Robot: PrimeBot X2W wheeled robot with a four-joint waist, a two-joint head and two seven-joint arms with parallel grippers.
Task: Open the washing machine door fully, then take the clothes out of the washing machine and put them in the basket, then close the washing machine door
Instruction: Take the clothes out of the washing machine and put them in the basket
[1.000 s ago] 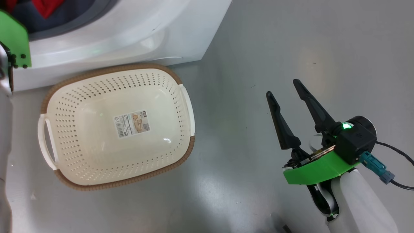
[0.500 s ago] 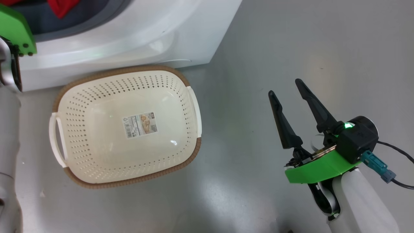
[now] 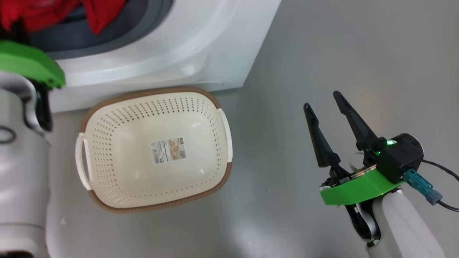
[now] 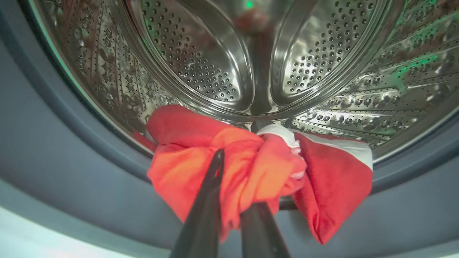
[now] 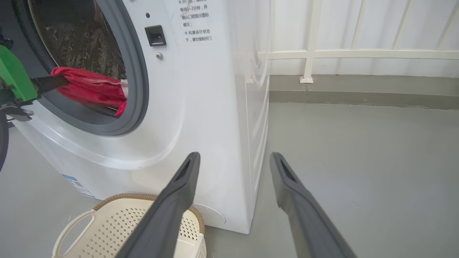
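The clothes, red fabric with white trim, hang over the grey rubber lip of the washing machine in front of the steel drum. My left gripper is shut on the bunched red cloth. From the head view the clothes show at the port, above my left wrist's green bracket. The cream basket stands empty on the floor before the machine. My right gripper hovers open to the basket's right, holding nothing. The washing machine door is out of view.
The grey floor stretches to the right of the machine. A white railing on a low kerb runs along the back. The basket sits close against the machine's front foot, to the left of my right gripper.
The whole head picture has shifted down and right, so the camera moved. More red cloth now shows at the port's lip. The right gripper keeps its pose.
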